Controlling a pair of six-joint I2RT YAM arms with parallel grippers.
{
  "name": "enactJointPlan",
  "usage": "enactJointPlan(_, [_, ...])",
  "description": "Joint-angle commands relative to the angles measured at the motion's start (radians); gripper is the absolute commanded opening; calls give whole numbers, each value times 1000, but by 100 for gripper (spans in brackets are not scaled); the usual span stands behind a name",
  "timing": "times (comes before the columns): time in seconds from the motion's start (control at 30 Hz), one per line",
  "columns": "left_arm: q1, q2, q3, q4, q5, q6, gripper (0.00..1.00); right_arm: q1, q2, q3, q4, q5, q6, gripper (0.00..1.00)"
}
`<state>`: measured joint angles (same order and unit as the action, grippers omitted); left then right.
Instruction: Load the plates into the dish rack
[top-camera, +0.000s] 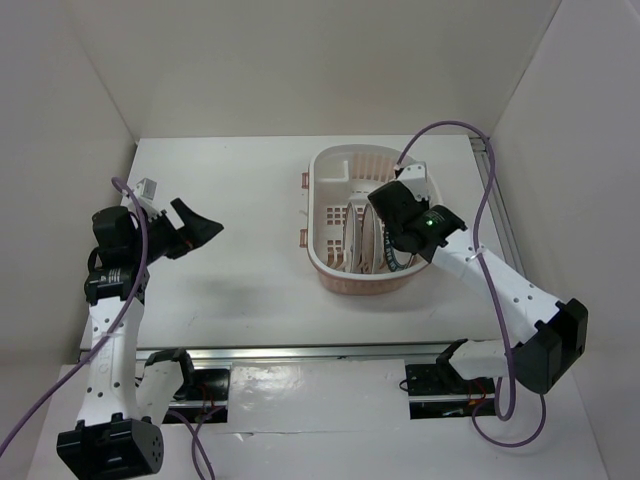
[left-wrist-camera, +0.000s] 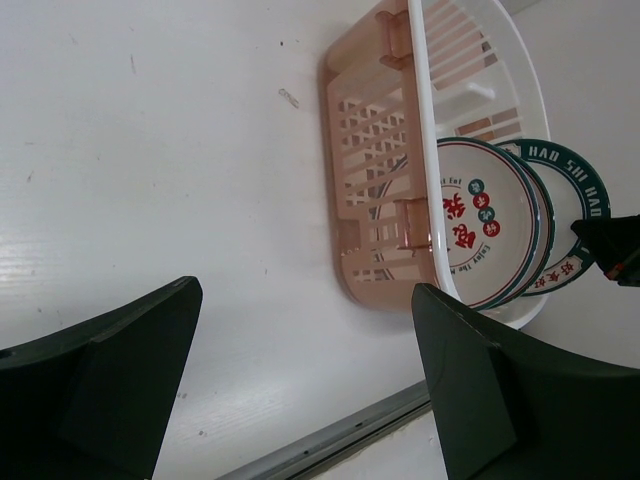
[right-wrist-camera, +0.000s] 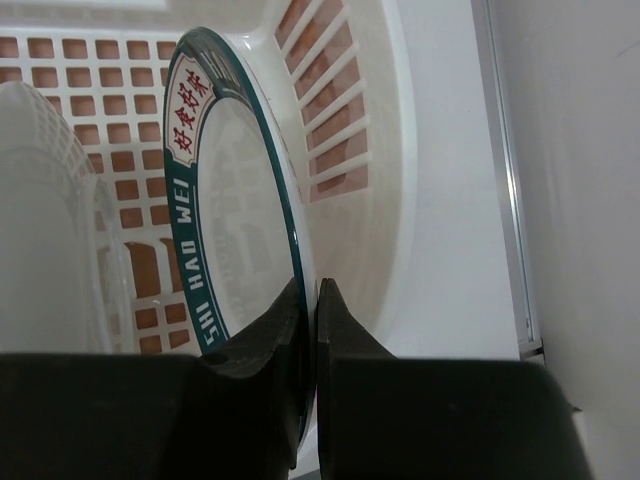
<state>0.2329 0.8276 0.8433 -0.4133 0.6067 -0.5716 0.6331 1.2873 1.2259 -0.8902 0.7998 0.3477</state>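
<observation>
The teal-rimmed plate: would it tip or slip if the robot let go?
The teal-rimmed plate looks stiff and glossy, so probably slippery and breakable. It stands on edge in the dish rack, pinched by the right end effector; released, it might lean or roll.

A white table top (top-camera: 240, 190) sits inside a plain white enclosure, with a back wall (top-camera: 320, 60) and side walls rising to the left (top-camera: 60, 110) and right (top-camera: 575, 110). An aluminium rail (top-camera: 320, 352) runs along the table's near edge, and a second rail (right-wrist-camera: 505, 180) runs along its right edge. A few small dark scuffs (left-wrist-camera: 288, 97) mark the surface. Below the near rail lies a lower white board (top-camera: 320, 400).
</observation>
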Motion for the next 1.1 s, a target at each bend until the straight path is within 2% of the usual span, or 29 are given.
enactJointPlan(0.0, [-3, -15, 2, 13, 2, 29, 100, 25, -12, -17, 39, 27, 10, 0])
enactJointPlan(0.33, [-3, -15, 2, 13, -16, 29, 100, 43, -13, -46, 48, 38, 19, 0])
enactJointPlan(0.43, [-3, -15, 2, 13, -16, 29, 100, 43, -13, -46, 48, 38, 19, 6])
enactJointPlan(0.6, [-3, -15, 2, 13, -16, 29, 100, 43, -3, -46, 48, 38, 19, 23])
enactJointPlan(0.73, [-3, -15, 2, 4, -16, 38, 100, 43, 6, -37, 48, 38, 19, 46])
enactJointPlan(0.87, [-3, -15, 2, 4, -16, 38, 100, 43, 15, -17, 48, 38, 19, 57])
enactJointPlan(1.07, [-3, -5, 2, 4, -16, 38, 100, 43, 24, 39, 11, 56, 28, 65])
